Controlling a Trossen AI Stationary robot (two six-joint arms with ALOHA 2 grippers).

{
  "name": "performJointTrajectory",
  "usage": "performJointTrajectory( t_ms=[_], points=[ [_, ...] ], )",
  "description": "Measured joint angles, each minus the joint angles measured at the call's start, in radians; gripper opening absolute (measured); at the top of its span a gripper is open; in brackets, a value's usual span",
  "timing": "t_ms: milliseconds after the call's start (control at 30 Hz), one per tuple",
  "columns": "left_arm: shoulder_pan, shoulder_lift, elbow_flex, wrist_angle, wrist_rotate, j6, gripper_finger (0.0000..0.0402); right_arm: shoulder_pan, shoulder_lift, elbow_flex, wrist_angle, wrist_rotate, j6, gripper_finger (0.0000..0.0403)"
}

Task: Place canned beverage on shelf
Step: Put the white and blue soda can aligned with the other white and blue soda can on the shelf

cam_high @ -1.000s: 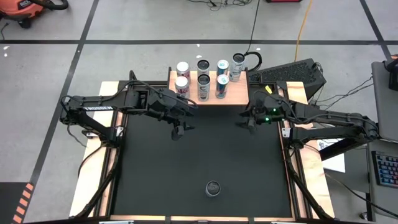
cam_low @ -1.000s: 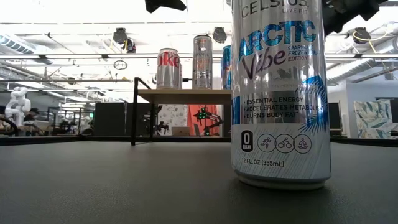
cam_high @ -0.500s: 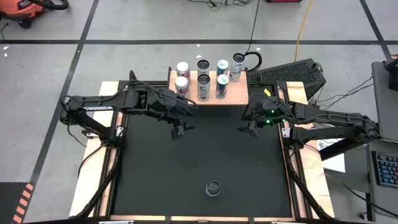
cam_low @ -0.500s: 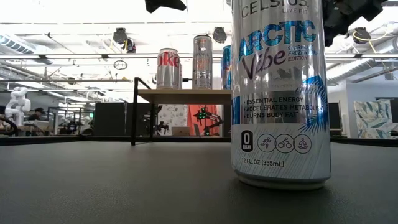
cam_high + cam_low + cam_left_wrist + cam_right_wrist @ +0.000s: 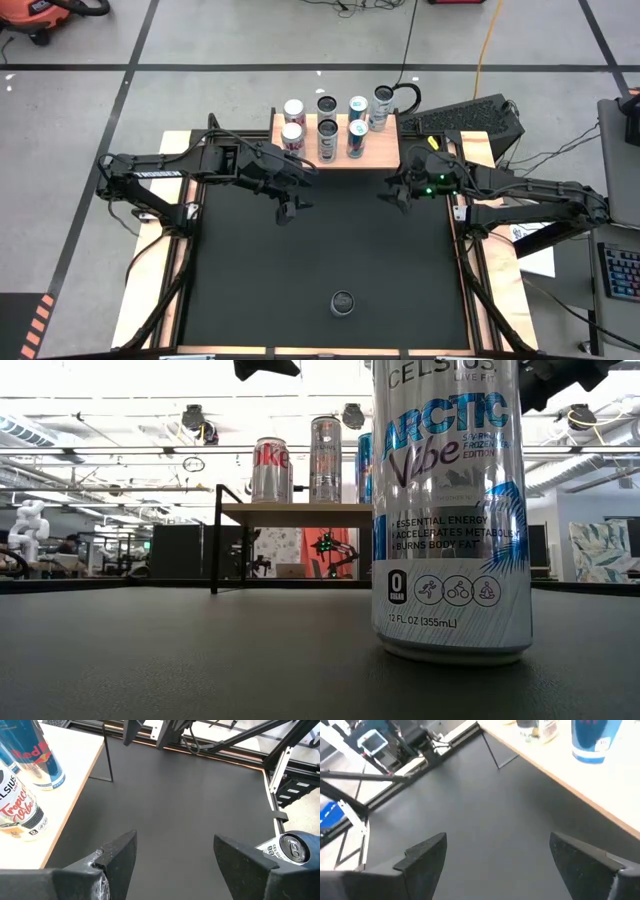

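R gripper (image 5: 392, 198) open (empty); near can (image 5: 450, 510) reads "CELSIUS ARCTIC Vibe".

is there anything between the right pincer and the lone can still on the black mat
Nothing visible. The right pincer hangs open just in front of the shelf, and the can stands alone near the front of the black mat, with only bare mat between them. The left pincer is off to the side.

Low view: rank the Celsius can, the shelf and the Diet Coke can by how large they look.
1. Celsius can, though it stands nearest the camera.
2. Shelf.
3. Diet Coke can, farther back on the shelf.
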Motion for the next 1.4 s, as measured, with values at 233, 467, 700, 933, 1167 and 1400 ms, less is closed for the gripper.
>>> performJointTrajectory(
  t_ms=[233,467,700,933,1167,1400],
  points=[
    [0.0,0.0,0.0,0.0,0.0,0.0,0.0267,0.0,0.001,0.0,-0.003,0.049,0.055,0.0336],
    [0.0,0.0,0.0,0.0,0.0,0.0,0.0267,-0.005,0.013,0.0,0.028,0.08,0.024,0.0336],
    [0.0,0.0,0.0,0.0,0.0,0.0,0.0267,-0.002,0.022,0.0,0.033,0.013,0.061,0.0336],
    [0.0,0.0,0.0,0.001,0.0,0.0,0.0267,-0.002,0.046,0.0,0.004,-0.017,0.038,0.0336],
    [0.0,0.0,0.0,0.001,0.0,-0.002,0.0267,0.122,0.076,0.0,0.096,-0.187,0.003,0.0336],
    [0.0,0.0,0.0,0.001,0.0,-0.002,0.0267,0.35,0.112,0.0,0.272,-0.104,0.036,0.0336]
  ],
)
